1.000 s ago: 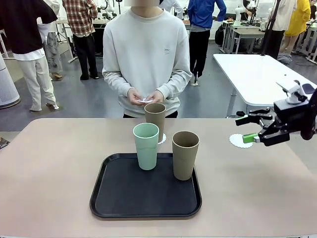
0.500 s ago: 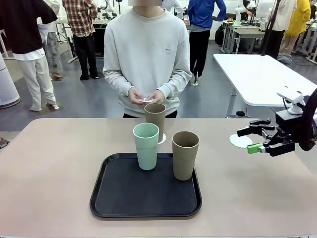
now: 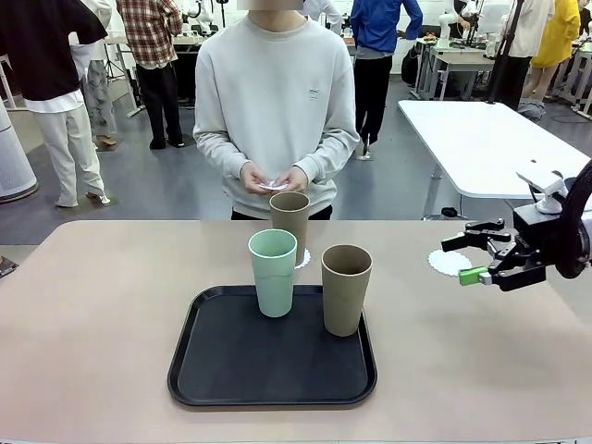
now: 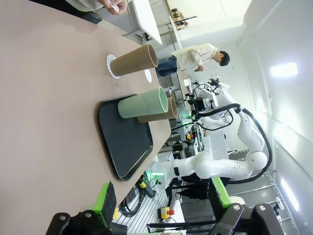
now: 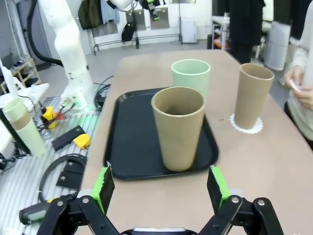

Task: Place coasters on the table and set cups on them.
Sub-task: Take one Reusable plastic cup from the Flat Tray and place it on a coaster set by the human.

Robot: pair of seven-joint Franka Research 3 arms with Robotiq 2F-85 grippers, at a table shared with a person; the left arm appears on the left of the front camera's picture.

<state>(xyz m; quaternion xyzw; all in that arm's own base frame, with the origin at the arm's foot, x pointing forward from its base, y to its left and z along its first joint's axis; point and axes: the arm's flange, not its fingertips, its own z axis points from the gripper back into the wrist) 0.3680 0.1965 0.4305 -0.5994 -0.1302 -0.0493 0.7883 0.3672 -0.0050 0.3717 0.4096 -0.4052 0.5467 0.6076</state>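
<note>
R gripper (image 3: 460, 261) is being held open, empty, nr 1 coaster (image 3: 441, 263), right side of table (image 3: 102, 305); L gripper (image 4: 164, 196) is also being held open.

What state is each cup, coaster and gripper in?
Far brown cup: upright on a coaster.
Green cup: upright on the tray.
Near brown cup: upright on the tray.
Right-hand coaster: flat, bare.
Third coaster: in the person's hands.
Left gripper: open, empty.
Right gripper: open, empty.
</note>
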